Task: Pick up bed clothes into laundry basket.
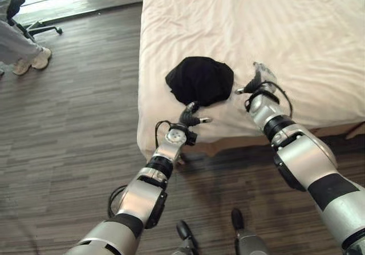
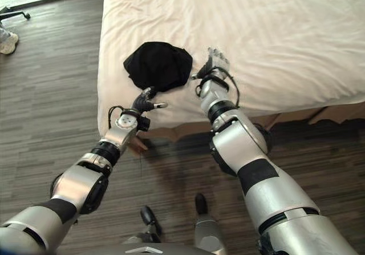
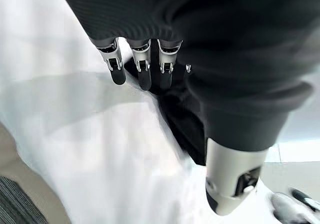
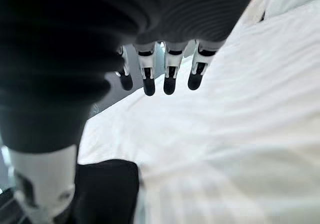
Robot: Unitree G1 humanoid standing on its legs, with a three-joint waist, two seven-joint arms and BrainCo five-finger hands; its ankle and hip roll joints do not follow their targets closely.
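A crumpled black garment [image 1: 199, 79] lies on the white bed [image 1: 285, 27] close to its front left corner. My left hand [image 1: 191, 117] is at the bed's front edge just below the garment, open, fingers [image 3: 117, 69] straight and reaching toward the dark cloth [image 3: 185, 119], thumb held apart. My right hand [image 1: 258, 84] hovers over the sheet just right of the garment, open with straight fingers [image 4: 170, 79] and nothing in it. The garment [image 4: 105, 189] lies off to its thumb side.
The bed's corner and wooden frame [image 1: 228, 146] stand right before me. Dark wood-plank floor [image 1: 68, 129] spreads on the left. A person's legs and shoes [image 1: 31, 58] and an office chair base [image 1: 43, 28] are at the far left.
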